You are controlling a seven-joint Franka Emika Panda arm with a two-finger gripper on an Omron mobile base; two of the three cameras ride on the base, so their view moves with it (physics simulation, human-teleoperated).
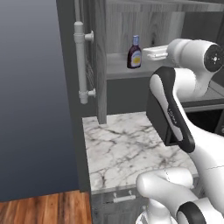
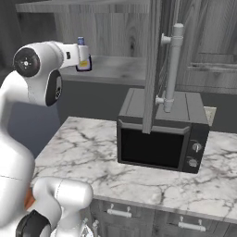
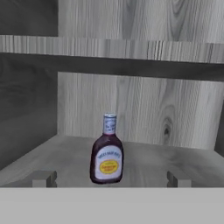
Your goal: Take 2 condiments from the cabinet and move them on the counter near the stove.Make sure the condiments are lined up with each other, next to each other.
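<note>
One bottle (image 3: 107,153) stands upright on the lower shelf of the open cabinet (image 1: 114,33), blue cap up and label facing the hand camera. The gripper (image 3: 109,178) is spread wide and empty, held level with that shelf, a fingertip (image 3: 43,178) either side of the bottle but not touching. Below sit a marble top (image 2: 139,178) and microwave (image 2: 163,134).

Lighting: even, soft, rendered; no glare, no hard shadows.
Cabinet (image 3: 131,109) interior reads mid-grey, darker under the upper shelf and on its left wall. All 3 views slightly soft and low-resolution; bottle (image 3: 107,155) label text illegible.
</note>
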